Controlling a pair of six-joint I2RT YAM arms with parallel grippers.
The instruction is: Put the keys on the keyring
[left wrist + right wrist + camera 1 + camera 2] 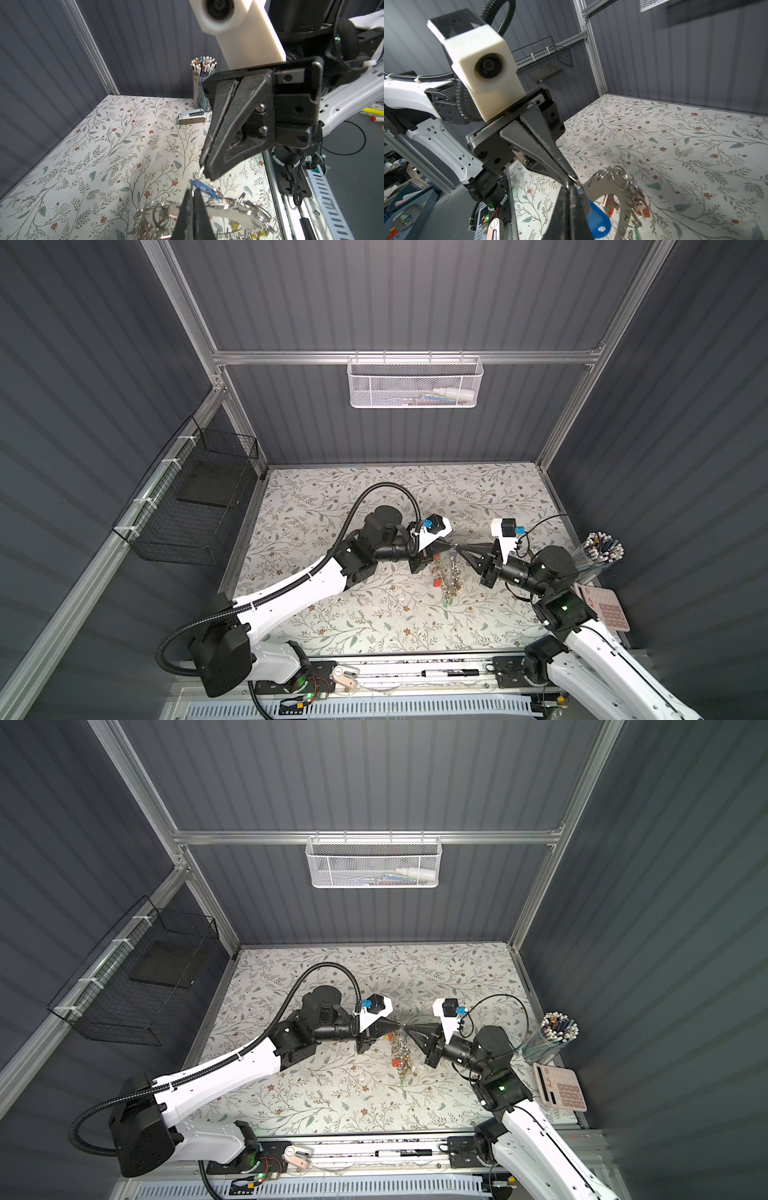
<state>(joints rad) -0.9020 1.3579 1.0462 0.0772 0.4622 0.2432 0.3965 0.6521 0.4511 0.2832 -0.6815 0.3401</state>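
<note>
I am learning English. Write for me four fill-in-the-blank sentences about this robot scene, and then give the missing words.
1. The left gripper and the right gripper both have their jaws ___.
2. The plastic tag on the keys is ___.
3. The plate of the keyring is held ___ the table, at the gripper tips.
4. Beside the pencil cup lies a pink ___.
Missing words: shut, blue, above, calculator.
</note>
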